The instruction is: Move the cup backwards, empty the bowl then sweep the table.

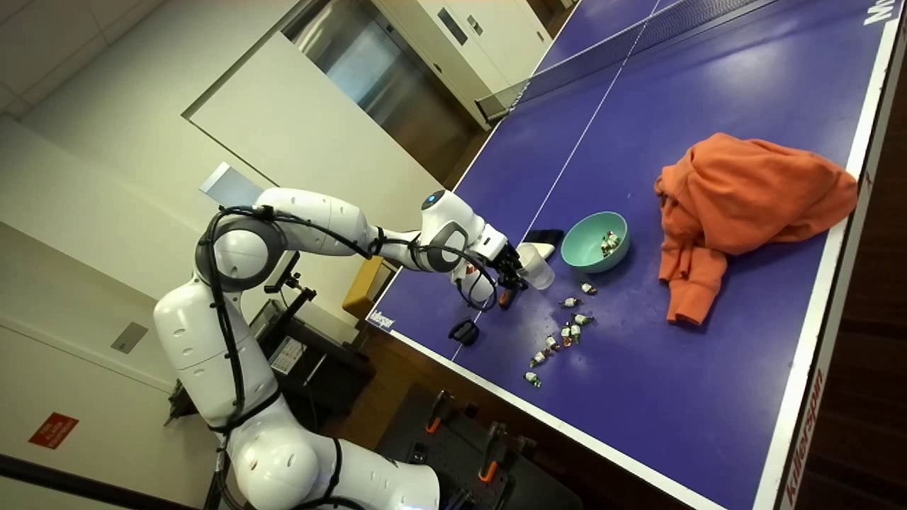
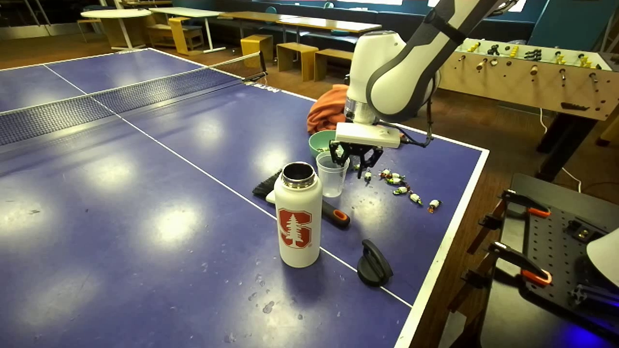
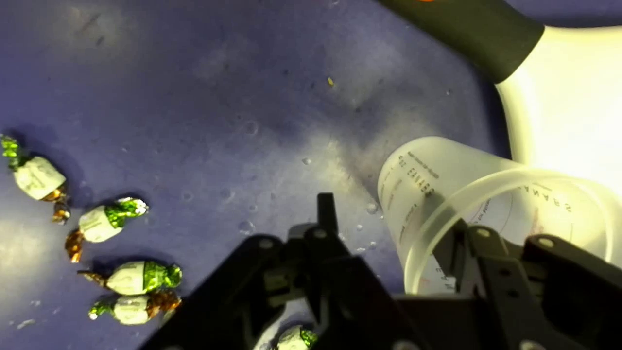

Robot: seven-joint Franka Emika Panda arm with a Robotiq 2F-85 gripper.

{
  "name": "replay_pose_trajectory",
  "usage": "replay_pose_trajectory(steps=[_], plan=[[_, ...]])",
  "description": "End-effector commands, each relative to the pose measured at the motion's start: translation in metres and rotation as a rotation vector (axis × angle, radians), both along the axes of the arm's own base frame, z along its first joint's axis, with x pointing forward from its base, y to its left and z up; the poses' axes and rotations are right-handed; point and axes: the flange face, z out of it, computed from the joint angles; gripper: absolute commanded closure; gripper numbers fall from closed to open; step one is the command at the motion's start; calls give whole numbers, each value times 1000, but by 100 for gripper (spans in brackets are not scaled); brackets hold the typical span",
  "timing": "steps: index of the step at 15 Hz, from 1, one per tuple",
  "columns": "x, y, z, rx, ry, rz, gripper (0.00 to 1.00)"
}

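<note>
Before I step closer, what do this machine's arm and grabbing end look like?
The arm is white, thick and rounded, with dark grey joints. Black cables run along it, with black straps wrapped around, and a small blue spot shows near its outer end. The gripper is black and angular, with slim fingers.

"killerspin" on the rim of the table (image 1: 638, 142), a red S on the bottle (image 2: 299, 220), "EANABS" on the cup (image 3: 452, 175), red wall sign (image 1: 54, 431) too small to read
</note>
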Motion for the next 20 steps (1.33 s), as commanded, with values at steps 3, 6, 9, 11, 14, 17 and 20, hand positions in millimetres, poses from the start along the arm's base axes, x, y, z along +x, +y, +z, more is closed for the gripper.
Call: replay_pose_trajectory(steps=[3, 6, 9, 11, 14, 17, 20], plan=[[9, 5, 0, 16, 0, 6, 95], [11, 5, 3, 14, -5, 4, 100], [12, 8, 25, 18, -42, -2, 99], [22, 11, 44, 19, -85, 5, 99], [53, 12, 73, 2, -168, -18, 99], [90, 11, 88, -21, -249, -45, 99], [133, 9, 85, -89, -317, -79, 99]])
